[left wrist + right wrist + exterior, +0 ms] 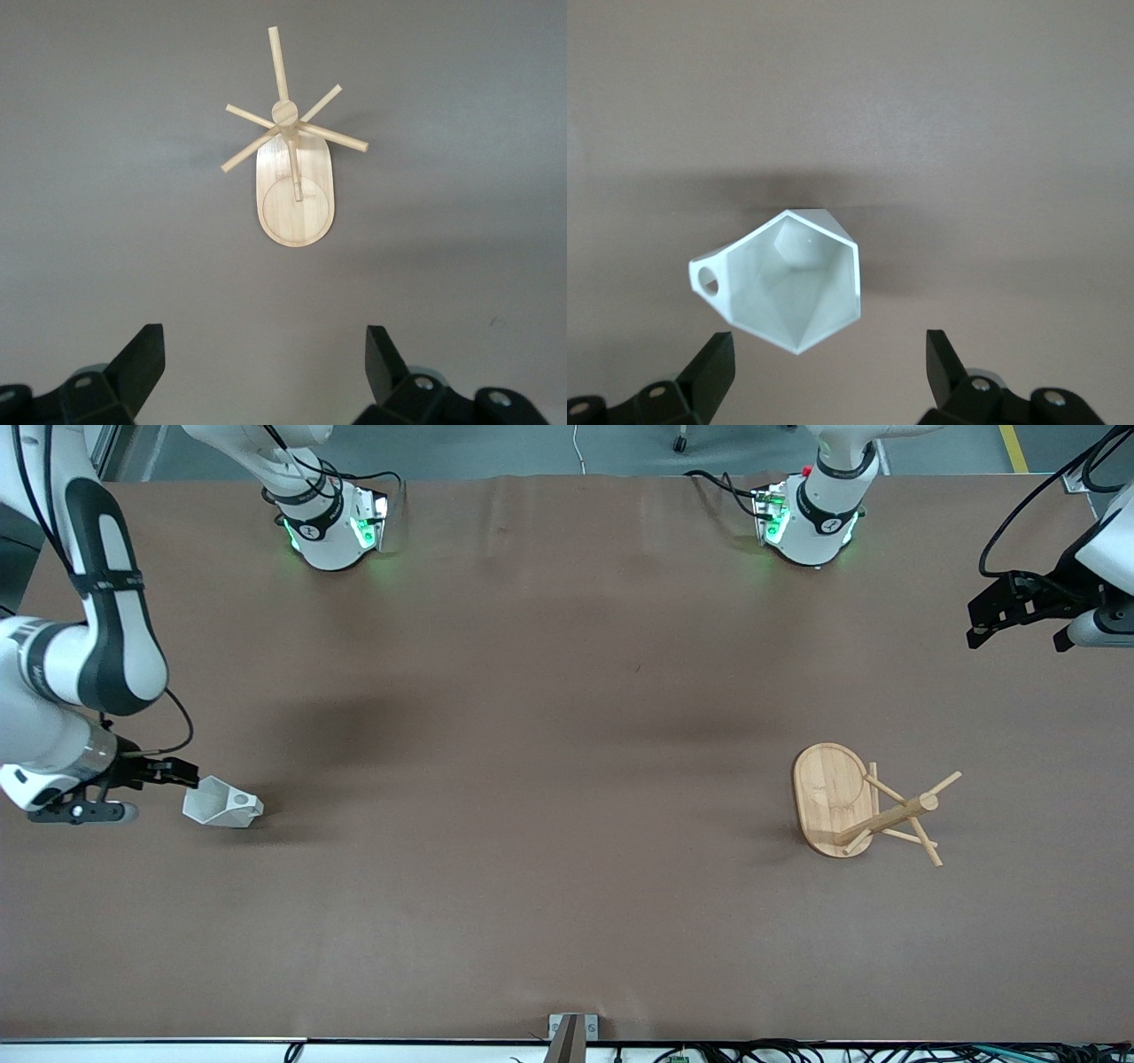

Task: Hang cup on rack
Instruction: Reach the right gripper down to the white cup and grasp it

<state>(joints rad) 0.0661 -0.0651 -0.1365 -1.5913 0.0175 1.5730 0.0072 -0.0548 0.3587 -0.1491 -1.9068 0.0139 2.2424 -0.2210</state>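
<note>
The white faceted cup (221,804) stands upright near the right arm's end of the table. Its mouth faces my right gripper (188,777) and its pierced handle sticks out toward the table's middle. In the right wrist view I look straight into the cup (793,279). My right gripper (828,363) is open and empty, just short of its rim. The bamboo rack (833,797) sits toward the left arm's end, its post standing upright. My left gripper (1017,642) is open, empty and high, apart from the rack (295,199).
The brown table cover (549,779) spans the whole surface. The two robot bases (332,527) stand along the edge farthest from the front camera. A small metal bracket (571,1032) sits at the edge nearest to it.
</note>
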